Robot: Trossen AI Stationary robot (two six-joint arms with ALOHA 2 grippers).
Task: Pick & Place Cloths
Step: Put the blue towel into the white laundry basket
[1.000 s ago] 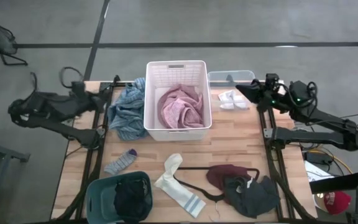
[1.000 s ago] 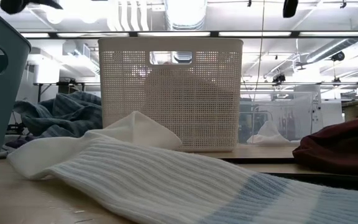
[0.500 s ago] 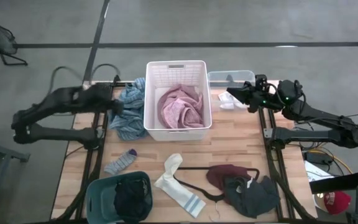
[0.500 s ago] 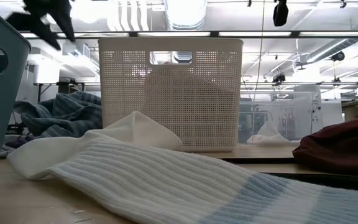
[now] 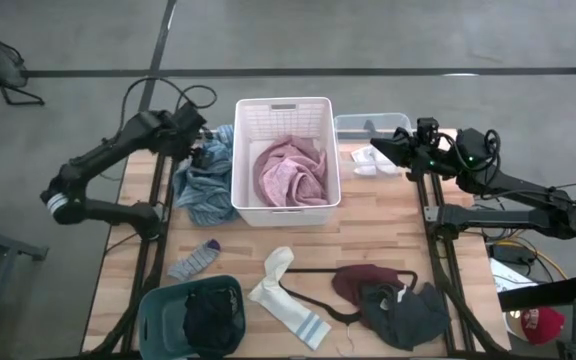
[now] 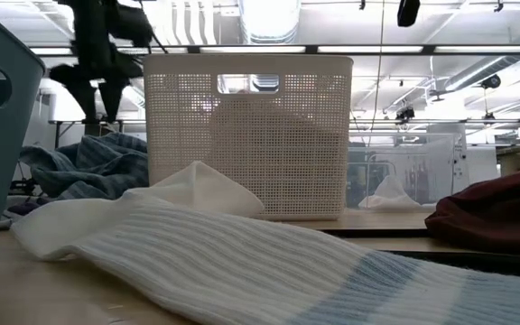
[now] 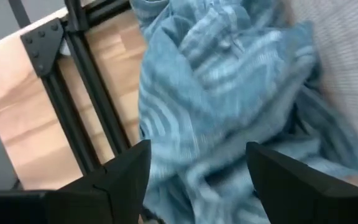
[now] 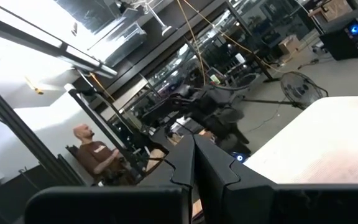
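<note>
Above the worktop (image 5: pixel 388 215): left pincer (image 5: pixel 201 152) over the blue-grey cloth (image 5: pixel 203 180) beside the white basket (image 5: pixel 286 112), likely lining up a grab. Low: it hangs just above the heap. Left wrist: fingers (image 7: pixel 126 171) wide apart, empty. Right wrist: right pincer (image 8: pixel 194 155) closed, empty, waiting.

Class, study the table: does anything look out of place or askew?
Yes. A thin black hanger lies among the clothes near the striped white sock, and the blue-grey garment slumps crumpled against the white basket, outside it.
</note>
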